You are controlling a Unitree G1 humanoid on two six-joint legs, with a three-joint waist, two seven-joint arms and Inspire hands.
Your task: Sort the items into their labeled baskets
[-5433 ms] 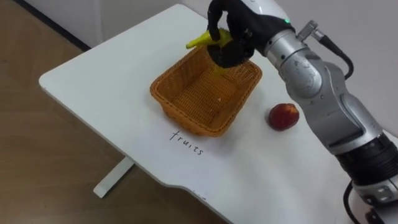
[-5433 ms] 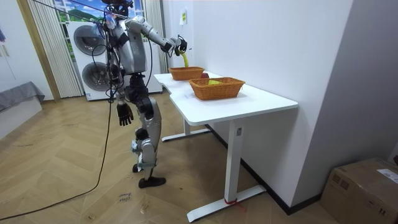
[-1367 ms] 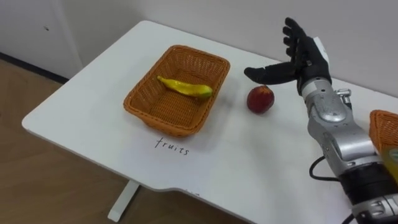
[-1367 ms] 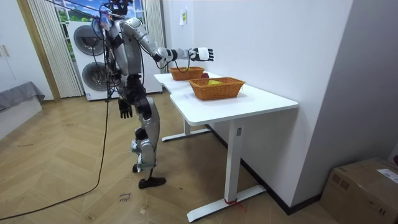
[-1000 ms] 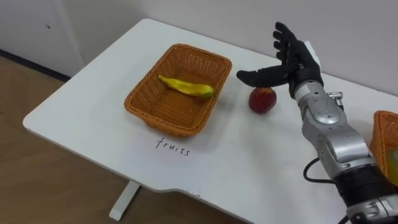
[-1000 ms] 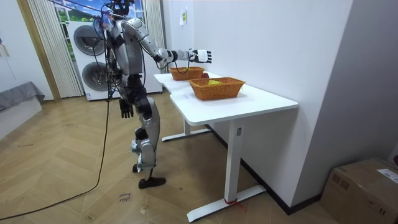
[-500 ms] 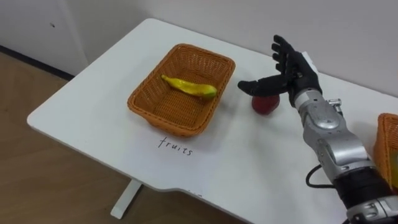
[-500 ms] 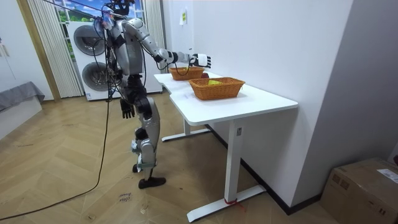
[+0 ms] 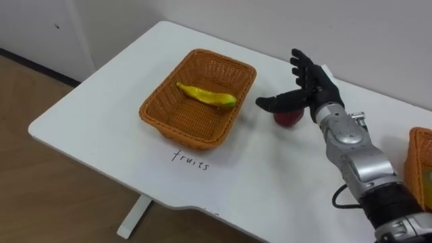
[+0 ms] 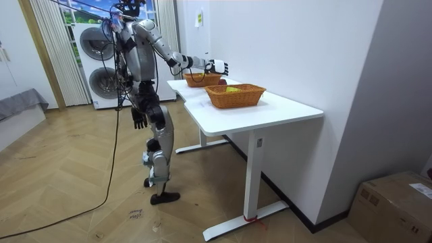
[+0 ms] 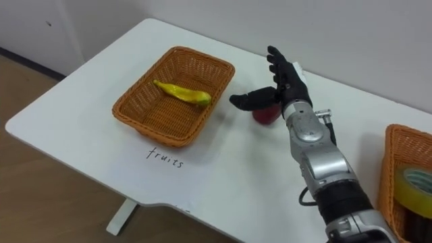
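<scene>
The right hand [image 9: 307, 84], fingers spread and holding nothing, hovers over the apple [image 9: 289, 116] lying on the table [image 9: 270, 175] at the basket's [image 9: 182, 131] 3 o'clock, so a glancing finger may roll it toward the far edge at 12, though bare tabletop lies open at 6

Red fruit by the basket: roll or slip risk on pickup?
Round and loose on the flat table, the red fruit will likely roll if nudged. Its skin looks smooth, so the open right robot hand may slip.
</scene>
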